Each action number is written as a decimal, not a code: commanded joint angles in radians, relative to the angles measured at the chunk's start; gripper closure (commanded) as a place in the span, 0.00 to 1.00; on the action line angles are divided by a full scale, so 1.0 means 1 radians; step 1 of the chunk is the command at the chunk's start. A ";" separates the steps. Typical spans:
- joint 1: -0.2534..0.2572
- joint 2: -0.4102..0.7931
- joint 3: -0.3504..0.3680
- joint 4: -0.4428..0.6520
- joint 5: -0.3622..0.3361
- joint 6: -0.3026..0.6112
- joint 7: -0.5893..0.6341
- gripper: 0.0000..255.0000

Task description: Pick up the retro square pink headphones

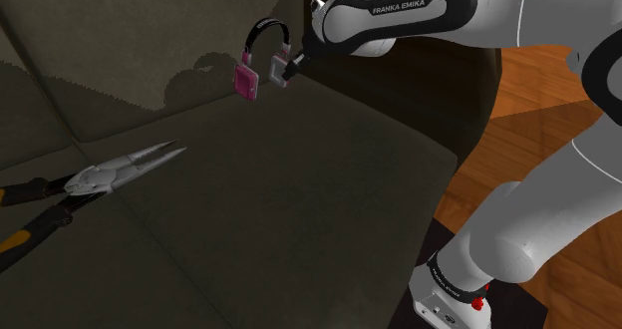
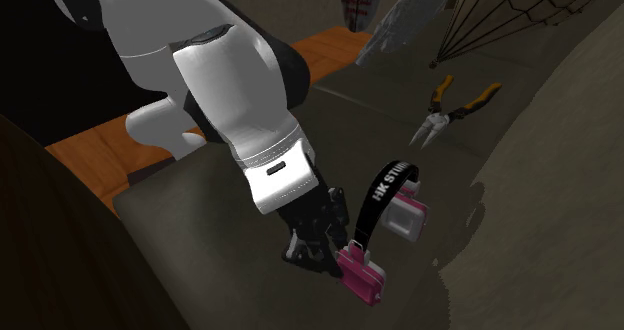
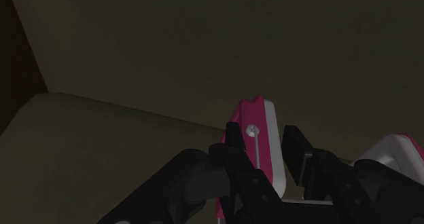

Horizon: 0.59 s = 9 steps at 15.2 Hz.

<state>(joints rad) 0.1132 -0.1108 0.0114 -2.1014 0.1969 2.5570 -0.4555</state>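
The tool (image 1: 284,71) grips one pink ear cup of the headphones (image 1: 261,56), which hang above the sofa (image 1: 299,197) at the shoulder view's eleven o'clock. The step is probably the lift. Next calls for a steady rise with a firm grip, clear of the pliers (image 1: 110,172) at eight o'clock.

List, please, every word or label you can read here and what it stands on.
"FRANKA EMIKA": on the white arm.
"HK STU", rest unclear: on the black band of the headphones.
Red writing on the white object behind: too blurred to read.
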 commanded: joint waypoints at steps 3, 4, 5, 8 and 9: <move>0.000 0.000 0.000 -0.001 0.000 0.001 -0.001 1.00; 0.000 0.001 0.000 -0.001 0.000 0.001 -0.001 1.00; 0.000 0.001 0.000 -0.001 0.000 0.001 -0.001 1.00; -0.001 -0.003 0.000 0.009 -0.003 -0.012 0.003 1.00; -0.001 -0.006 0.000 0.019 -0.006 -0.025 0.006 1.00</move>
<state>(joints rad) 0.1123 -0.1153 0.0113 -2.0927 0.1939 2.5432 -0.4526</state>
